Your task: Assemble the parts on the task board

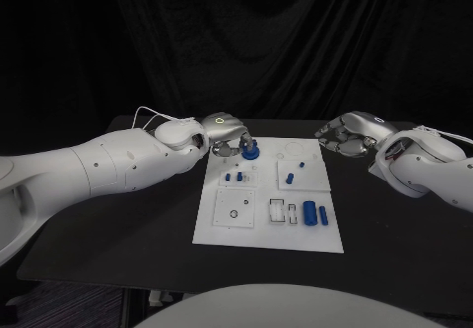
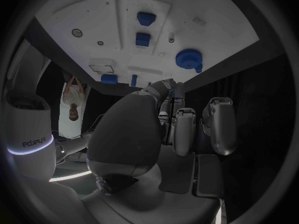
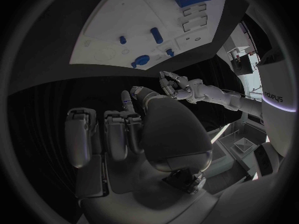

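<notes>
Left arm enters from the left edge and reaches forward; the left hand (image 1: 229, 137) is positioned palm down with fingers curled downward. Right arm enters from the right edge; the right hand (image 1: 350, 134) is held above the table, fingers curled inward, holding nothing.

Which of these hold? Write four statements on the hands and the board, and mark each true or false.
1. The round blue part stands at the far edge of the white task board. True.
2. The silver left hand holds the large blue cylinder. False: the cylinder lies untouched on the board's near right part.
3. The silver right hand holds nothing. True.
4. The board lies on a white table. False: the table is black.
</notes>
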